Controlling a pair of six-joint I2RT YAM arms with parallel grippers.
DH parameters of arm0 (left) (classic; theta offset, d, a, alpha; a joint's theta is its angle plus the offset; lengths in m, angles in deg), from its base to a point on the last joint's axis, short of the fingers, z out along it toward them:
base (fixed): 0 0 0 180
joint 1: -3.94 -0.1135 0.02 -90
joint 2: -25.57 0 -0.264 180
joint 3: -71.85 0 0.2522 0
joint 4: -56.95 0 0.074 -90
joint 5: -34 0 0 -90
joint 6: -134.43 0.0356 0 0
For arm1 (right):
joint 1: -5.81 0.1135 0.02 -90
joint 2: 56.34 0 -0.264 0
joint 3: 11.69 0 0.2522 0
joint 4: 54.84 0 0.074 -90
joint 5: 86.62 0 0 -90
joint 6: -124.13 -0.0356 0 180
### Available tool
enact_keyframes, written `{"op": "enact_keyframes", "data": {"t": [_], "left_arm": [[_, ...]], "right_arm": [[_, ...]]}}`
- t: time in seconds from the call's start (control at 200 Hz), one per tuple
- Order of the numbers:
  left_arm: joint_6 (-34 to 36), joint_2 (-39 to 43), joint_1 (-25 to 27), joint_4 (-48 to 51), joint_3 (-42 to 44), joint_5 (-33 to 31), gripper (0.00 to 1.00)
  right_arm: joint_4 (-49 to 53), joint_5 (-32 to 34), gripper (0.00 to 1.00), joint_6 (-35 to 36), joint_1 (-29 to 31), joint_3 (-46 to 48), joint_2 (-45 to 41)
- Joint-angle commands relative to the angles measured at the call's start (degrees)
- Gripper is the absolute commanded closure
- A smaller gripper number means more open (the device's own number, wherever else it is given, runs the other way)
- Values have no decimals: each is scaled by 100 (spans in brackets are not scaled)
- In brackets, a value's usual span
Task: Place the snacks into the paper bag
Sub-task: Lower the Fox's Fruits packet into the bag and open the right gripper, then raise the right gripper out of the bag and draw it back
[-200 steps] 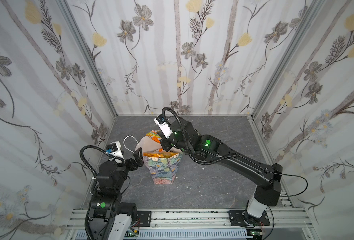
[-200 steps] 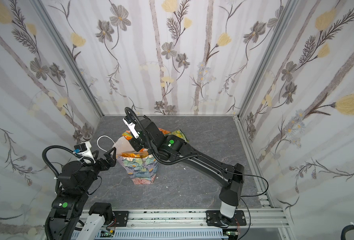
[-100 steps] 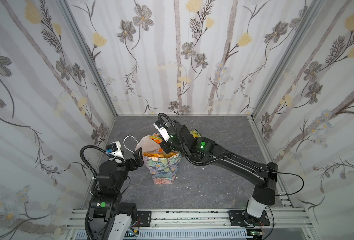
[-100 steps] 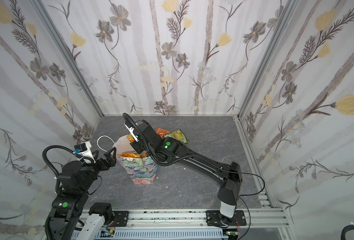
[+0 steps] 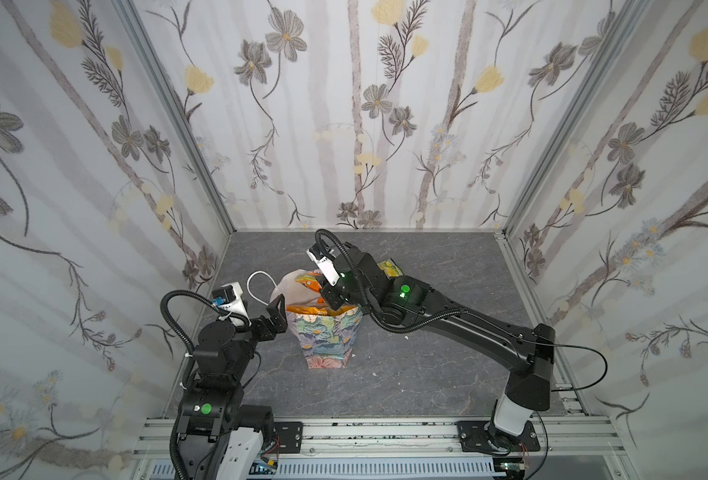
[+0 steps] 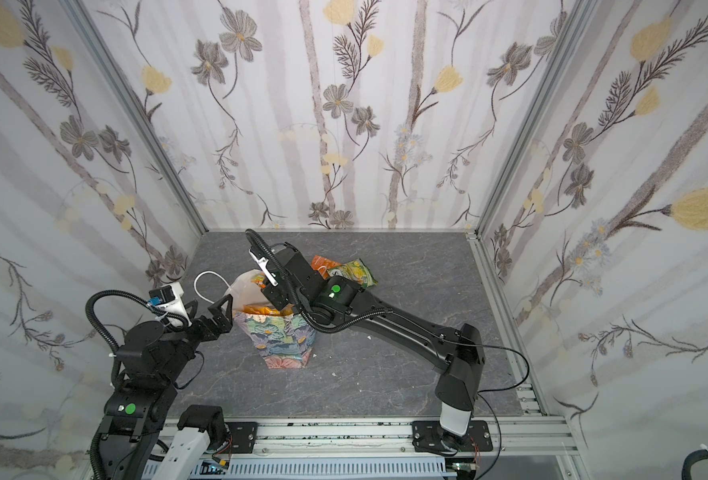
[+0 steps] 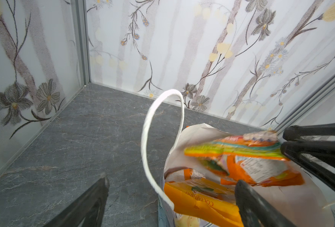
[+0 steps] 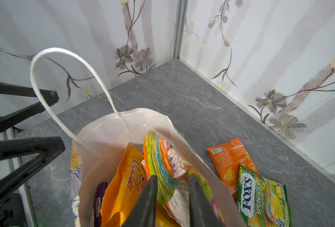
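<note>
The right claw [image 8: 172, 196] hangs over the open mouth of the tall paper bag with pastel floral print [image 5: 329, 338], which stands upright on the grey marbled worktop [image 5: 427, 374]. Its two black fingers [image 8: 149, 202] stand a little apart. A crinkly rainbow-striped foil packet [image 8: 158, 157] sits between them in the bag's mouth, blurred in both wrist views. Whether the fingers pinch it or merely flank it, I cannot tell.

Below that claw, against the bag's white lining, lie a crinkly orange-yellow foil packet and a narrow purple packet [image 8: 99, 200]. Outside the bag, near the right claw on the side away from the left one, an orange foil packet [image 8: 229, 161] lies flat on the worktop. A green and yellow FOX'S Spring Tea packet [image 8: 264, 196] overlaps its corner.

The left claw [image 7: 172, 179] is spread wide and grips nothing. It sits at the bag's rim on the side opposite the right claw. In the left wrist view the bag wall that carries the white cord handle [image 7: 145, 147] runs between its fingers, one over bare worktop and the other in front of the bag's mouth. Whether either finger touches the paper cannot be made out. The handle loops up beyond that claw.
</note>
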Motion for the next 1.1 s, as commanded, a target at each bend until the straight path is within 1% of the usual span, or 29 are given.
{"op": "enact_keyframes", "data": {"t": [0.0,0.145,0.25,0.36,0.415,0.435,0.539,0.589,0.649,0.714,0.794,0.879,0.964,1.044,1.094], "left_arm": [[-9,-1,-5,-140,17,-11,0],[-18,-3,-7,-140,9,-20,0],[-9,-7,-9,-131,-8,-23,0],[65,-76,-8,-121,-135,72,0],[109,-154,-6,-122,-204,81,2],[114,-196,-8,-114,-226,78,2],[161,-439,-2,-45,-360,168,4],[192,-558,-8,4,-425,229,5],[244,-680,-6,80,-465,172,5],[279,-830,-10,215,-552,-13,5],[339,-1035,-2,413,-727,-107,6],[342,-1176,-2,546,-900,35,6],[301,-1247,-10,598,-992,231,5],[310,-1257,-10,547,-927,301,4],[374,-1281,-7,520,-918,307,4]], "right_arm": [[-154,-291,71,-54,35,-9,-102],[-147,-863,70,-88,93,-5,-242],[-102,-954,70,-158,114,-10,-431],[11,-685,71,-210,114,82,-740],[-51,-518,71,-239,114,309,-924],[-78,-464,71,-242,113,385,-1149],[-220,-148,71,-331,105,990,-1746],[-328,16,69,-397,92,1325,-2042],[-469,204,69,-492,66,1751,-2385],[-558,312,69,-629,-49,2152,-2714],[-672,161,69,-852,-251,2572,-3115],[-1027,68,70,-1114,-503,3129,-3619],[-1350,-197,70,-1424,-942,3681,-4079],[-1342,-358,67,-1661,-1333,4055,-4296],[-1289,-418,67,-1819,-1589,4260,-4347]]}}
